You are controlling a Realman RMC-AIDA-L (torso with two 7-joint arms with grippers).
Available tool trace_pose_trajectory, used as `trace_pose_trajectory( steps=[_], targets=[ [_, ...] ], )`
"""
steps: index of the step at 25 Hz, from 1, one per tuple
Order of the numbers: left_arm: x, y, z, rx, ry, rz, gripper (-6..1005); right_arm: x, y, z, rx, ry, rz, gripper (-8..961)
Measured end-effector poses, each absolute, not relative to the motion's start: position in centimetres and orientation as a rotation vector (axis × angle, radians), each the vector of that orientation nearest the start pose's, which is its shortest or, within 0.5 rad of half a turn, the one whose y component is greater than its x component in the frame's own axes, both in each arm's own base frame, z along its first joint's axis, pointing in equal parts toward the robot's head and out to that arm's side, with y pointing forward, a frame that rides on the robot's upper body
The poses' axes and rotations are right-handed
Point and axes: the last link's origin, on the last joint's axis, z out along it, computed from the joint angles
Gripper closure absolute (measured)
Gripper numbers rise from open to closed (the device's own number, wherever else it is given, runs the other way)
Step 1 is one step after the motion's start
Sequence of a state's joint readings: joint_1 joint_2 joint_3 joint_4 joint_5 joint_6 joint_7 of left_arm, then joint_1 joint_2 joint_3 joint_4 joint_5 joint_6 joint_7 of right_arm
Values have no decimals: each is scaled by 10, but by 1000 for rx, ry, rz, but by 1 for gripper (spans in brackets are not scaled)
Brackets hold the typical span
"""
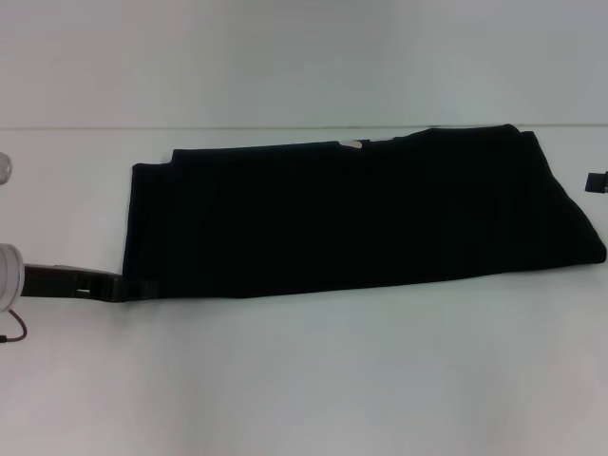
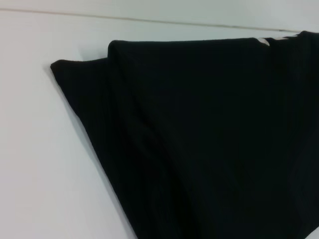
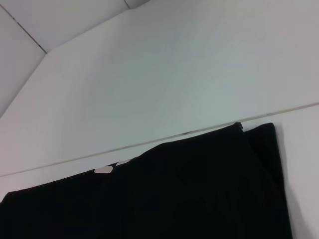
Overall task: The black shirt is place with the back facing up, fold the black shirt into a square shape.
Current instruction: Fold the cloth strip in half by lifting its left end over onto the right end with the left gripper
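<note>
The black shirt point(image 1: 361, 214) lies flat on the white table as a long folded band, wider than it is deep, with its pale neck tag point(image 1: 350, 145) on the far edge. My left gripper point(image 1: 141, 286) reaches in low from the left and meets the shirt's near left corner, where black fingers blend with black cloth. Only a small dark part of my right gripper point(image 1: 597, 180) shows, at the picture's right edge just beyond the shirt's right end. The left wrist view shows the shirt point(image 2: 209, 144) with layered folded edges. The right wrist view shows the shirt's point(image 3: 174, 194) far edge and tag point(image 3: 103, 170).
The white table point(image 1: 304, 380) stretches bare in front of the shirt. A thin seam crosses it just behind the shirt. A cable point(image 1: 13, 331) hangs by the left arm.
</note>
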State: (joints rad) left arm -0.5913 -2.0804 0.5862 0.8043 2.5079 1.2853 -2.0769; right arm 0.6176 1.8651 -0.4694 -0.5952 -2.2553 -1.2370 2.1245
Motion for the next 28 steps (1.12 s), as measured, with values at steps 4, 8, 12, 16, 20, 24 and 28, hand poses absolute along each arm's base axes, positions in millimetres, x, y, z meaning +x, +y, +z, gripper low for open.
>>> trace_pose_trajectory(
  steps=[4,8,12,16,20,24,28],
  targets=[
    [-316,364,28,-2287,-1358,-140,511,335,393,107,-2016,1478,508,65],
    [-316,365,28,-2288,-1355,-139,682,337,393,107,-2012,1484,485,66],
    [-315,366,29,-2288,-1351,-138,839,344,393,105,-1979,1513,407,66],
    [-314,367,30,-2289,-1347,-139,956,346,393,100,-1979,1526,368,65],
    [-313,367,30,-2294,-1340,-138,981,348,392,89,-1983,1553,336,65],
    [-313,368,30,-2294,-1336,-136,976,351,390,79,-1978,1578,316,69],
    [-313,368,30,-2295,-1334,-136,971,353,389,74,-1973,1586,312,70]
  ],
)
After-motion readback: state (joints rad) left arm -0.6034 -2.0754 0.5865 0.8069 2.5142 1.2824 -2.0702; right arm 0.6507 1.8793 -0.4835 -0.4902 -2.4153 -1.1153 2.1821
